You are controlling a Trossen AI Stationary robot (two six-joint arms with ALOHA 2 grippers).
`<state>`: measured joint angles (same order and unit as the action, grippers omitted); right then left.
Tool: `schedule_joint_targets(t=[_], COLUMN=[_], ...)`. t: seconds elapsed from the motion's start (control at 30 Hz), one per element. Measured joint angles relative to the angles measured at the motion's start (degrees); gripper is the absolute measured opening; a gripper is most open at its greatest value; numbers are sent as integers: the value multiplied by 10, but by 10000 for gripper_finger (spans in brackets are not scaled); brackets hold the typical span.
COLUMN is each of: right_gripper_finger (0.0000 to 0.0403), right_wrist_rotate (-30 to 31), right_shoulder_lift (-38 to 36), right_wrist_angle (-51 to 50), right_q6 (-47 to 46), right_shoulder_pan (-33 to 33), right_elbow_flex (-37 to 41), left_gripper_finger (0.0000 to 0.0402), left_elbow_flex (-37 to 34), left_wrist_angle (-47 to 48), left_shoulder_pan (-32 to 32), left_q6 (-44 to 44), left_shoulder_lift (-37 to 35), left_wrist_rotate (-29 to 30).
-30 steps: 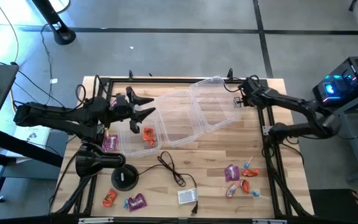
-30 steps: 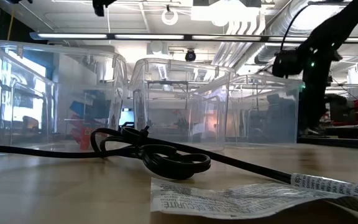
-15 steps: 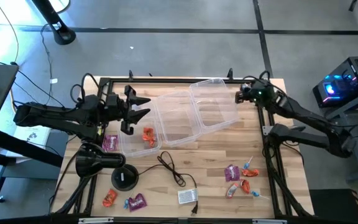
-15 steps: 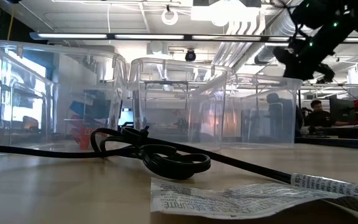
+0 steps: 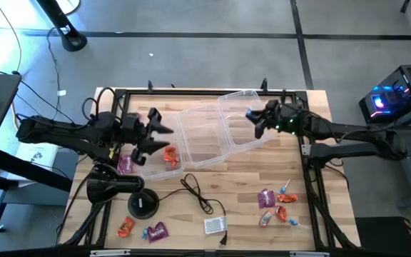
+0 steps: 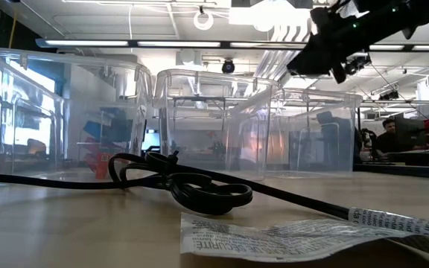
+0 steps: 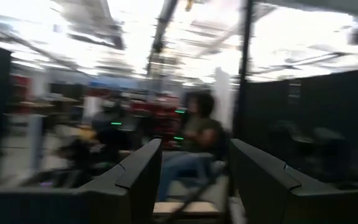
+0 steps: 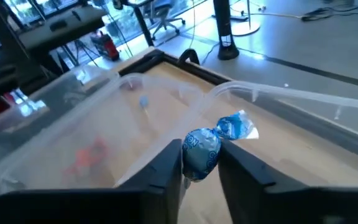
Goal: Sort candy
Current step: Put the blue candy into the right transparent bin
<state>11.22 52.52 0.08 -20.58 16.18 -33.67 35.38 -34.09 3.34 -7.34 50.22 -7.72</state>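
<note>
- While the row of three clear bins (image 5: 205,135) served as the landmark, the left gripper (image 5: 150,135) hovered over the leftmost bin, its fingers spread apart and holding nothing; the left wrist view showed a clear gap between them and only the room beyond.
- An orange-red candy (image 5: 170,155) already lay inside that leftmost bin, and a purple one (image 5: 125,165) sat on the table just outside the bin's left wall.
- Nearer the table's front edge than the bins lay a black cable (image 5: 196,191), a small white paper label, and two loose sweets (image 5: 141,230).
- Over the rightmost bin, the right gripper (image 5: 255,121) was starting to open around a light blue candy (image 8: 211,147), with the bin's open interior below it in the right wrist view.
- Right of the bins and toward the front, a cluster of unsorted candy (image 5: 275,205) waited on the table.
- Judged risks: the grip looked to sit on the sweet's rounded body with the wrapper's twist hanging free, so a jolt could have let it slip early.
- Released too near the rim, it might have bounced off the bin wall onto the table or into the middle bin.
- A low finger could have nudged the light bin and skewed the row.
</note>
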Motion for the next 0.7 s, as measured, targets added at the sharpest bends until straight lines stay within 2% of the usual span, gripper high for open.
schedule_joint_targets(t=[0.13,0.27,0.37,0.43,0.5,0.57,0.6,0.63,0.7], right_gripper_finger=[165,205,217,220,220,221,221,221,221], right_wrist_rotate=[39,39,40,40,40,40,40,40,40], right_shoulder_lift=[34,49,49,48,48,48,48,48,48], right_wrist_angle=[21,52,64,70,78,79,79,79,82], right_q6=[10,17,30,31,34,42,42,42,42], right_shoulder_pan=[-44,-77,-94,-101,-106,-107,-107,-107,-103], right_elbow_flex=[0,0,0,0,0,0,0,0,0], left_gripper_finger=[182,182,182,182,181,178,176,173,169], left_elbow_flex=[0,0,0,0,4,35,59,87,146], left_wrist_angle=[10,20,28,46,93,193,252,306,405], left_shoulder_pan=[16,24,24,24,21,0,-20,-43,-98], left_q6=[-16,-16,-9,11,26,35,33,23,-7], left_shoulder_lift=[0,1,2,2,2,4,6,10,21], left_wrist_rotate=[-38,-35,0,80,217,354,399,419,403])
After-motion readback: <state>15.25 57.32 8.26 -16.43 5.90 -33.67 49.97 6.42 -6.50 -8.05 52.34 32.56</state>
